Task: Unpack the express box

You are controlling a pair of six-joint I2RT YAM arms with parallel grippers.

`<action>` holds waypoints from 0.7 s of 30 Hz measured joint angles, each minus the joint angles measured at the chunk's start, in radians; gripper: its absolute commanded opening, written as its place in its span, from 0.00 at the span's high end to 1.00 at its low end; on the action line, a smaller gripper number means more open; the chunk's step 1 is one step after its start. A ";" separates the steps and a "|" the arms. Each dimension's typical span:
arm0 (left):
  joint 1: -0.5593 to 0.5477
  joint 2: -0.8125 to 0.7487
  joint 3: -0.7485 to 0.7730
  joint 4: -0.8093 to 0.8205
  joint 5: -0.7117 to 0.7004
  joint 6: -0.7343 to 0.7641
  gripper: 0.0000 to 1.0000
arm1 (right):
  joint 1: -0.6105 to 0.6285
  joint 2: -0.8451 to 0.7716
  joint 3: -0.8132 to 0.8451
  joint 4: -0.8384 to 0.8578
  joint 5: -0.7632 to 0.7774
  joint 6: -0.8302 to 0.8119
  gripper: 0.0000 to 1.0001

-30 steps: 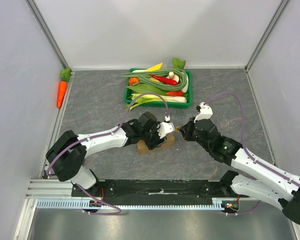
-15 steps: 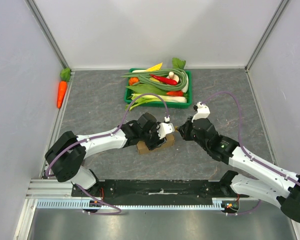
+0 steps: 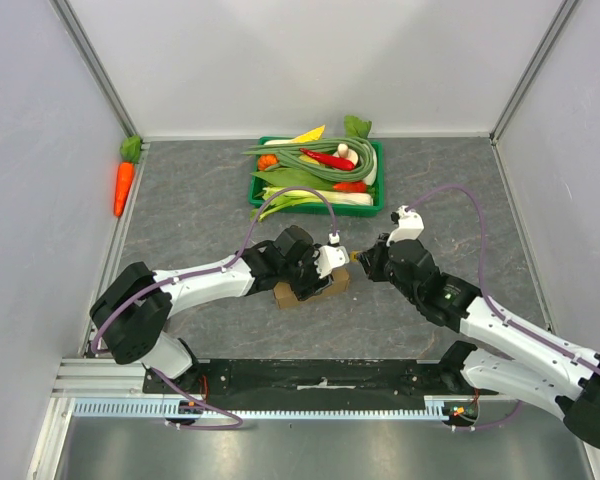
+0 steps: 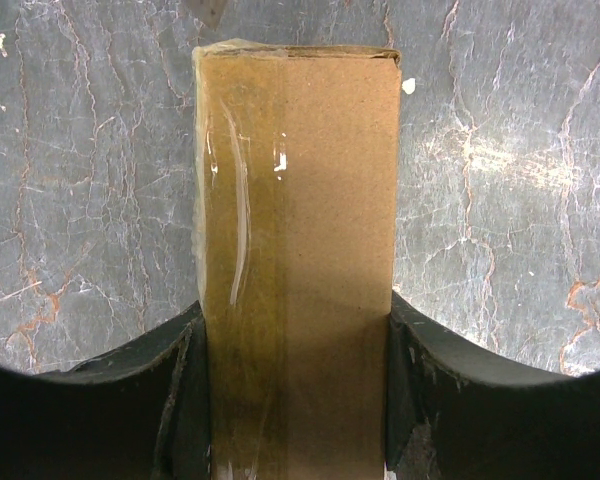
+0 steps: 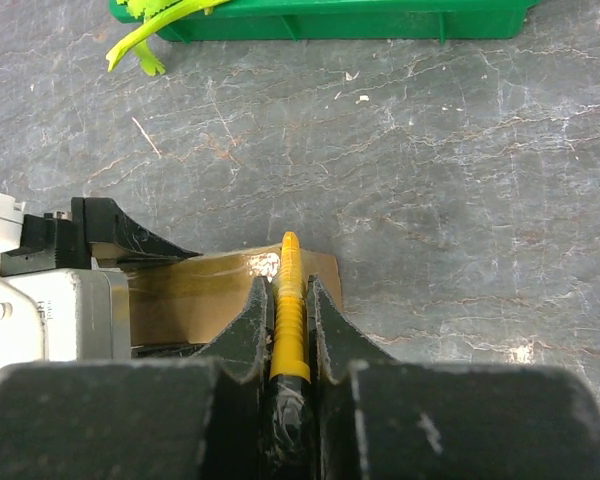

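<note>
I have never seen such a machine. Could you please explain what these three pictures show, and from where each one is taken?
This is a robot: a left arm and a right arm bolted to a grey table. The wide picture looks down from above and behind them; each other one comes from a wrist camera. The left gripper clamps a small brown cardboard box, sealed with clear tape. The right gripper is shut on a yellow ribbed tool, its tip at the box's edge. Farther back are a green tray of vegetables and a carrot at the left edge.
</note>
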 measured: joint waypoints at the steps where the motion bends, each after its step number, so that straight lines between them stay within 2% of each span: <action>1: 0.000 0.000 0.000 0.000 0.000 0.000 0.59 | 0.000 0.000 -0.002 0.004 0.000 0.001 1.00; 21: 0.000 0.000 0.000 0.000 -0.003 -0.008 0.60 | 0.000 0.031 -0.019 0.066 -0.016 0.006 1.00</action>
